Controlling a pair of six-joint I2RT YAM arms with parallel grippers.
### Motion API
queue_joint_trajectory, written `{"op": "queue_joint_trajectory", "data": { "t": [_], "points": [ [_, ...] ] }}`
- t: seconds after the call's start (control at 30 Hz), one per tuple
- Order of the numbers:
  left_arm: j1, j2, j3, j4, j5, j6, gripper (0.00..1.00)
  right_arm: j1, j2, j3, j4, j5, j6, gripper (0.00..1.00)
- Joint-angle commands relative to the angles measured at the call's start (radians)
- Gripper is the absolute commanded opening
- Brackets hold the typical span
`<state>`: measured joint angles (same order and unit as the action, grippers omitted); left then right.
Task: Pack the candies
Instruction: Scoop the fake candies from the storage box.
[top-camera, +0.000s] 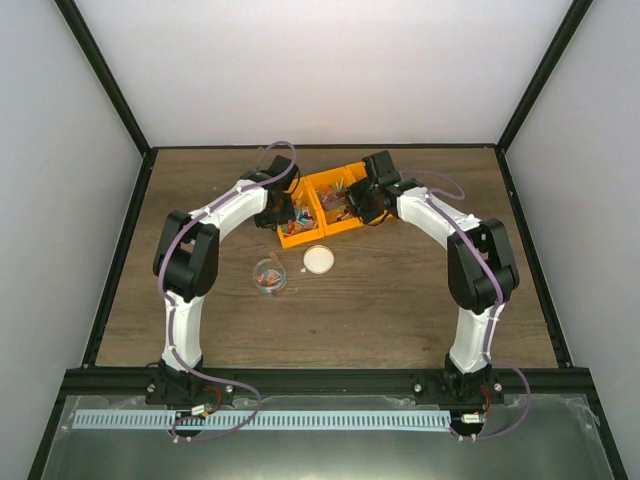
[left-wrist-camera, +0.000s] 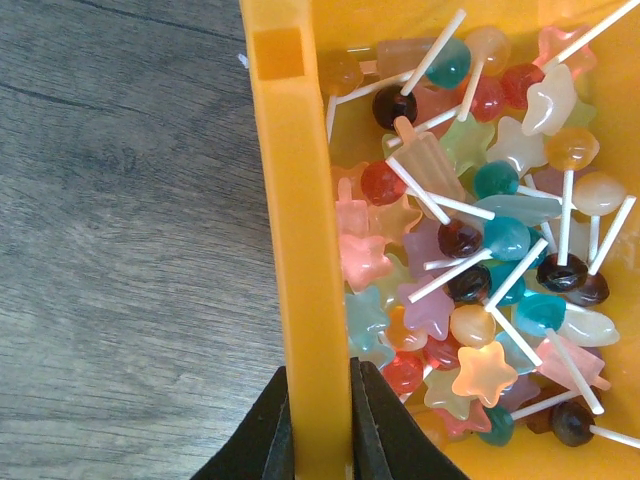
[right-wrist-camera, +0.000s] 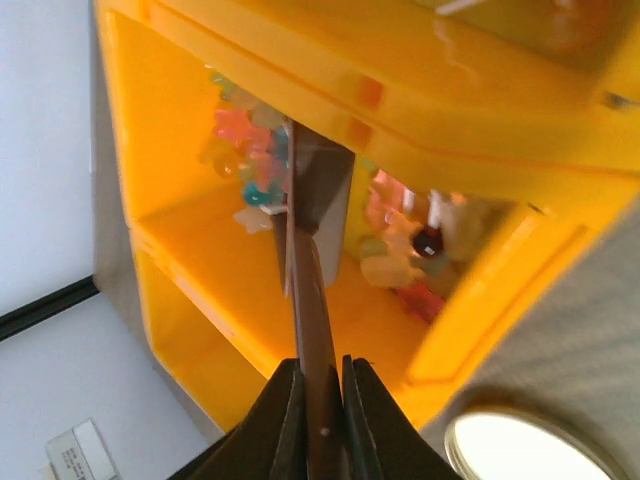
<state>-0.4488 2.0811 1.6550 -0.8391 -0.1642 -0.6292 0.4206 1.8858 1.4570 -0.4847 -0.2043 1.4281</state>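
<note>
Candies (left-wrist-camera: 470, 250) in orange bin (left-wrist-camera: 300, 200) (mixed colours)

Brown wooden table (top-camera: 400, 300); plain white walls (top-camera: 330, 70); black frame posts (top-camera: 105, 75).

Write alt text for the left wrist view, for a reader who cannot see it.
The left end effector is closed on the side wall of an orange bin. Inside the bin lie many small colourful candies, several on white sticks. A wooden table shows on the left.
</note>
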Motion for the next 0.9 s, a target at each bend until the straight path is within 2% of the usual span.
{"op": "queue_joint_trajectory", "data": {
  "t": [0.0, 0.2, 0.27, 0.53, 0.87],
  "points": [
    [-0.008, 0.030, 0.012, -0.029, 0.005, 0.029, 0.04, -0.028, 0.039, -0.148, 0.223, -0.037, -0.076, 0.01],
    [-0.008, 0.032, 0.021, -0.026, 0.017, 0.022, 0.04, -0.042, -0.134, -0.515, 0.711, -0.118, -0.062, 0.01],
    [-0.008, 0.035, 0.025, -0.025, 0.025, 0.016, 0.04, -0.052, -0.162, -0.595, 0.811, -0.151, -0.057, 0.01],
    [-0.007, 0.050, 0.040, -0.023, 0.018, 0.005, 0.04, -0.062, -0.298, -0.655, 0.800, -0.152, -0.139, 0.01],
    [-0.007, 0.045, 0.046, -0.020, 0.026, -0.008, 0.04, -0.094, -0.436, -0.779, 0.825, -0.154, -0.145, 0.01]
  ]
}}
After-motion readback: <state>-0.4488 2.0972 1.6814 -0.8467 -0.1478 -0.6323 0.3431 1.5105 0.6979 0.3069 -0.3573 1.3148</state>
